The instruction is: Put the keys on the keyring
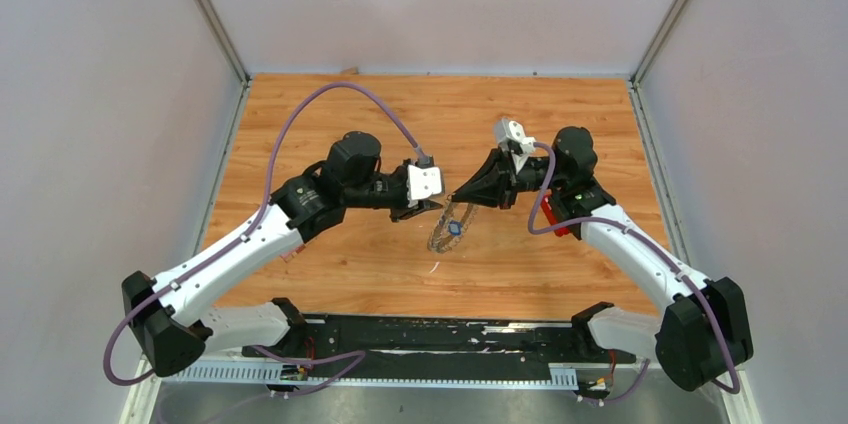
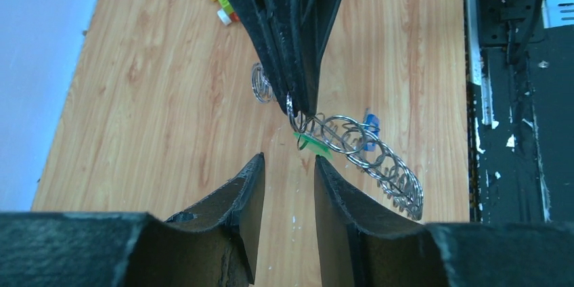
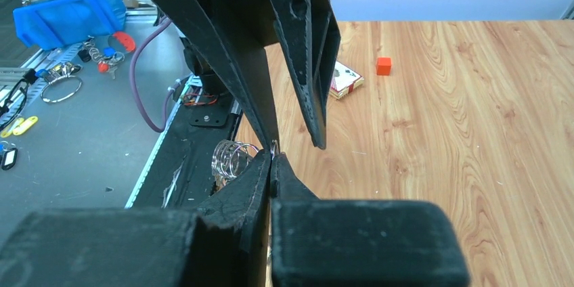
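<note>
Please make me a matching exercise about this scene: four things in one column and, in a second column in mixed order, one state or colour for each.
Things:
1. left hand
2. right hand
3. keyring
4. small cube

States or colours:
A. orange
B. silver, pinched at one edge
C. open, holding nothing
D. shut on metal wire

Pairs: 1-C; 2-D; 3-B; 4-A

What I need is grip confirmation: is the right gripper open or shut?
Shut: the right gripper is closed tip to tip, pinching the keyring by its wire.
</note>
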You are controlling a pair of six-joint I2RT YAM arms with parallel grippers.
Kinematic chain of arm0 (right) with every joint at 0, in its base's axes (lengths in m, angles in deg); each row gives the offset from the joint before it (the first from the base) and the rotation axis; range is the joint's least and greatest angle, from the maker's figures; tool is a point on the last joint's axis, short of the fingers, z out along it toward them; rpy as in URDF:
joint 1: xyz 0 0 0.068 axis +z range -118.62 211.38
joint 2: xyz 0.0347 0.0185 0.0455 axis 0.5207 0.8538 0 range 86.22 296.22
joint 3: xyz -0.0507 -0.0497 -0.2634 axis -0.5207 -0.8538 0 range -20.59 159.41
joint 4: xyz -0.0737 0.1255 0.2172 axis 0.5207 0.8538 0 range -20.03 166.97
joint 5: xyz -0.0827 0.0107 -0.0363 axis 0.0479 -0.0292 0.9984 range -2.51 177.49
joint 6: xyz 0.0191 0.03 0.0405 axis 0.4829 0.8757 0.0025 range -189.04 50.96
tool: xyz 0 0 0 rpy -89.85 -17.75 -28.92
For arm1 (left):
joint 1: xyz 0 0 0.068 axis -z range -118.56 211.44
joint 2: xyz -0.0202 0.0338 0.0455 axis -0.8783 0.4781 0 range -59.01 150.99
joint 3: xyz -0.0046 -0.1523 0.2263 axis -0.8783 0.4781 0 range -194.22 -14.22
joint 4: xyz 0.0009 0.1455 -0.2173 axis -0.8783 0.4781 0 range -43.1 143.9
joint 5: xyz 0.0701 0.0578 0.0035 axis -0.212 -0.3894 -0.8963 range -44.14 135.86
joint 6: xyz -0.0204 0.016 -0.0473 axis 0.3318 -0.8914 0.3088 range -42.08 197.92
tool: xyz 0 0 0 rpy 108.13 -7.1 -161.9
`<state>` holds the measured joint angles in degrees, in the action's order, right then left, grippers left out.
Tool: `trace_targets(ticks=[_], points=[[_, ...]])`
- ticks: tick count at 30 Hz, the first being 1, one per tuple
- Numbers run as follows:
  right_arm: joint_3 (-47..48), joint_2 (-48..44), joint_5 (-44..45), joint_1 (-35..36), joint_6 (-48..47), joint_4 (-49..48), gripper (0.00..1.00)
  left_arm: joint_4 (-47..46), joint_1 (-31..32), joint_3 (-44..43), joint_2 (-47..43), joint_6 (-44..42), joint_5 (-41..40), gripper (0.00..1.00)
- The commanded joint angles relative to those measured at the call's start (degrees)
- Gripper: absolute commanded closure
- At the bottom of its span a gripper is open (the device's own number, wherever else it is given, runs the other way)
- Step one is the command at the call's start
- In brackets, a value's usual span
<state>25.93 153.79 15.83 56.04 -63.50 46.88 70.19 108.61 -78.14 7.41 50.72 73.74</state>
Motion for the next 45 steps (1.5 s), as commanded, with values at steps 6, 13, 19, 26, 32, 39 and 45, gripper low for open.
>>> trace_targets(ticks=[6,13,19,26,32,39,45], points=[[1.88,0.21,-2.26,-0.23,-2.33,-0.07,1.00,-2.17,-0.07,-1.86,-2.24,1.03,6.29,0.60],[1.86,0.01,-2.33,-0.28,-2.43,-0.02,1.00,-1.70,-0.07,-2.76,-0.59,0.35,5.02,0.65],[1.81,0.02,-2.35,-0.23,-2.33,-0.02,1.00,-0.90,-0.07,-3.74,0.80,0.16,5.36,0.73],[1.82,-0.27,-2.26,-0.27,-2.20,-0.11,1.00,-0.81,-0.05,-3.57,1.24,-0.03,5.81,0.79],[1.68,-0.62,-1.93,-0.29,-1.57,-0.66,1.00,-0.43,-0.07,-3.58,1.94,-0.18,6.38,0.86],[1.31,-0.66,-1.37,-0.24,-0.95,-1.58,1.00,-0.28,-0.07,-4.05,3.27,0.23,7.01,1.00],[0.63,-0.71,-0.42,-0.19,-0.29,-2.75,1.00,-0.81,-0.07,-4.73,4.09,1.27,7.80,1.00]])
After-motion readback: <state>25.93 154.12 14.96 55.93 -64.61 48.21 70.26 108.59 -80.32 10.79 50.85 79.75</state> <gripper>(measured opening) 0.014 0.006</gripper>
